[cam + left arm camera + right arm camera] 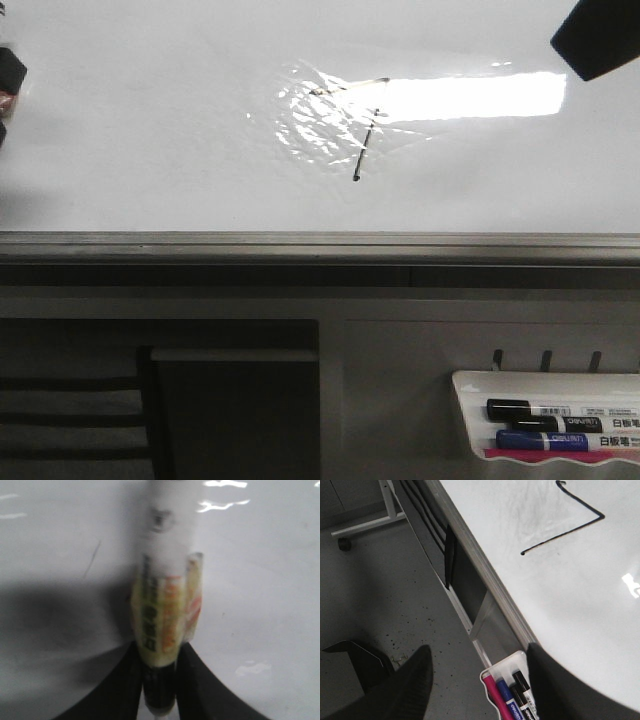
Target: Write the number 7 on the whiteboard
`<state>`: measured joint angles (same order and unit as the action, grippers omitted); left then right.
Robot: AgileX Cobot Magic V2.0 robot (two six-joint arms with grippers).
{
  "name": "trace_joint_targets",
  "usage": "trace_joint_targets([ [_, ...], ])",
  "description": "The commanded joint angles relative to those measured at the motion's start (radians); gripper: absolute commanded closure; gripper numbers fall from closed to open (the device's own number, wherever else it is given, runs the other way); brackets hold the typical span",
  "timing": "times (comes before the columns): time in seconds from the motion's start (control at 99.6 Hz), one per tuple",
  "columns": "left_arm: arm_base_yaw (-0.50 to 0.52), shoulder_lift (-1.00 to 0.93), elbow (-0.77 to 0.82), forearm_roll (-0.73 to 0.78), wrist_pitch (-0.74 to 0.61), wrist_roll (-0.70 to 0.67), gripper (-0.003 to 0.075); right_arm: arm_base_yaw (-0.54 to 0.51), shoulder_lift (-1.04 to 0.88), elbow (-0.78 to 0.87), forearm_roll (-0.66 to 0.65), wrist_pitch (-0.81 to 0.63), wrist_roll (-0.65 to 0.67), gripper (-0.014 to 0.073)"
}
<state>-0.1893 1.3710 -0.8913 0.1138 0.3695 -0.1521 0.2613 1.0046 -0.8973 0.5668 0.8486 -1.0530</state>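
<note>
Whiteboard (150, 150) bears a thin black 7 (362, 128). Left gripper (159, 680) pinches a marker (167, 605); right gripper (480, 680) spread wide, holding nothing.

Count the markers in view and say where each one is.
5. One is clamped in the left gripper over the whiteboard. Four lie side by side in the tray: two black, one blue, one pink. Others may be hidden.

We see the large glossy white whiteboard (150, 150) serving as worktop, grey-railed along its near edge, bearing only the thin black marker number 7 (362, 130).
</note>
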Motion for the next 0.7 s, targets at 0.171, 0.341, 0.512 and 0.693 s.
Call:
trace_joint_targets([
  [0.171,0.002,-0.094,-0.056,0.02,0.043,-0.011,0.0373,-0.004,-0.034,-0.037,0.028,-0.015,0.007,0.0218],
  [0.341,0.002,-0.25,-0.059,0.036,0.175,-0.009,0.0373,-0.005,-0.115,-0.069,-0.009,-0.008,0.131,0.0218],
  [0.512,0.002,-0.473,0.033,-0.017,0.219,0.02,0.0373,-0.029,-0.208,-0.071,-0.327,0.043,0.667,0.0232],
  [0.693,0.002,-0.71,0.251,-0.021,0.114,0.073,0.0373,-0.055,-0.312,0.026,-0.514,0.007,0.959,0.0323],
])
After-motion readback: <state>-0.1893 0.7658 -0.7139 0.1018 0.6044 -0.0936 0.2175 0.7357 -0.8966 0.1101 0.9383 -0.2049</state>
